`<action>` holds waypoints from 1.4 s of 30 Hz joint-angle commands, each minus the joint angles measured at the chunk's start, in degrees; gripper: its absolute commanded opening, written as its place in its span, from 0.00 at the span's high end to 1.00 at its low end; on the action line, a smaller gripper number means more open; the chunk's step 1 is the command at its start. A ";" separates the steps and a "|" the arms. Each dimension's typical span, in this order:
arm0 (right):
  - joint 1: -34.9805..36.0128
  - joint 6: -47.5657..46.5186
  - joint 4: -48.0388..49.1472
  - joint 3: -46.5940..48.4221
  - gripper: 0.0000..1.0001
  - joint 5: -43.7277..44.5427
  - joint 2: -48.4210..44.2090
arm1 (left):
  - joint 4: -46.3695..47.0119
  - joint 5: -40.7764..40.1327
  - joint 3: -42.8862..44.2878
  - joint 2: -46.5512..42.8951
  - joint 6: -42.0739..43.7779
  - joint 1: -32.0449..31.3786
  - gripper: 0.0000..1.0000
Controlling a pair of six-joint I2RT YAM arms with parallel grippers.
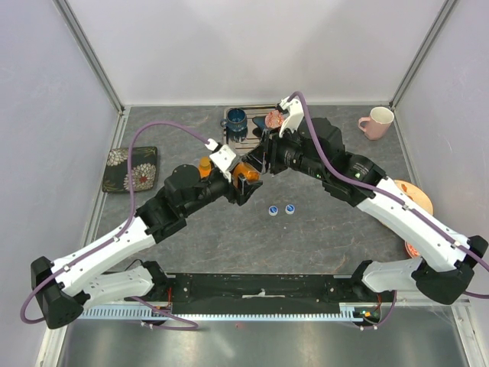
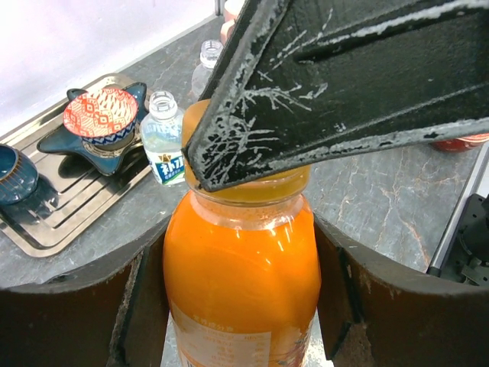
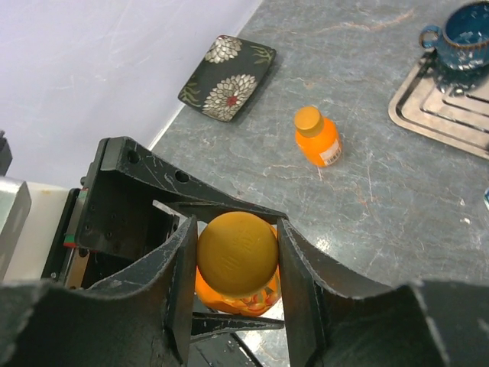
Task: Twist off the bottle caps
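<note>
My left gripper (image 1: 243, 183) (image 2: 241, 306) is shut on the body of a short orange bottle (image 2: 241, 267), which is held up above the table. My right gripper (image 1: 258, 162) (image 3: 238, 264) is shut from above on that bottle's orange cap (image 3: 238, 251). A second orange bottle (image 1: 205, 165) (image 3: 319, 141) with its orange cap (image 3: 309, 118) on stands just left of my left gripper. Two blue caps (image 1: 273, 209) (image 1: 290, 208) lie on the table in front. Two clear bottles (image 2: 164, 141) (image 2: 206, 65) stand uncapped behind; the nearer one has a blue-white label.
A metal tray (image 1: 229, 131) at the back holds a blue mug (image 1: 236, 120) and a red patterned bowl (image 2: 101, 115). A pink mug (image 1: 377, 121) stands back right. A floral dish (image 1: 131, 168) lies at the left, an orange plate (image 1: 419, 197) at the right.
</note>
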 commanded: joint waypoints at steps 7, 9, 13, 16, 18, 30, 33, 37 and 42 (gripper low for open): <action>0.31 -11.96 1.84 0.77 1.00 -13.26 -6.62 | 5.14 18.66 2.21 -4.76 -4.17 1.30 0.98; 0.31 -13.37 2.54 0.77 1.00 -17.31 -7.16 | 5.75 29.35 3.35 -4.15 -6.88 2.62 0.98; 0.31 -17.32 4.92 -0.02 1.00 -32.49 -9.35 | 6.98 42.76 4.94 -2.57 -10.76 3.76 0.98; 0.31 -18.65 5.35 -0.98 1.00 -36.39 -10.93 | 9.70 48.48 4.94 -2.13 -13.49 4.11 0.98; 0.31 -18.83 6.49 -1.86 1.00 -36.06 -12.94 | 10.23 49.63 4.94 -2.13 -14.20 4.38 0.98; 0.31 -17.51 13.17 -2.83 1.00 -54.50 -18.14 | 17.52 67.03 5.47 1.65 -23.77 7.19 0.98; 0.31 -17.59 13.79 -3.62 1.00 -53.90 -18.58 | 19.90 69.49 5.47 2.53 -26.23 7.37 0.98; 0.31 -16.72 14.32 -4.24 1.00 -38.57 -19.72 | 18.51 66.18 5.12 2.27 -23.97 8.07 0.98; 0.31 -17.25 8.10 -6.77 1.00 -4.99 -19.90 | 2.43 43.45 4.77 -2.90 -12.81 8.69 0.98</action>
